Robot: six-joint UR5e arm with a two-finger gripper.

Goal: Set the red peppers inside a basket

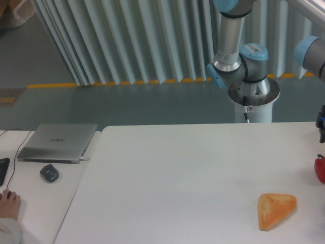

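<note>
A glossy red pepper [320, 170] with a small dark stem sits at the far right edge of the white table [193, 168], partly cut off by the frame. Just above it, a dark part of my gripper [322, 126] with a blue spot shows at the right edge. Most of the gripper is out of frame, and its fingers do not show clearly. I cannot tell if it touches the pepper. No basket is in view.
An orange-tan triangular bread piece [275, 209] lies at the front right of the table. On a side table at the left are a closed grey laptop [58, 142], a dark mouse [49, 173] and a person's hand [9, 203]. The arm's base [252, 94] stands behind the table.
</note>
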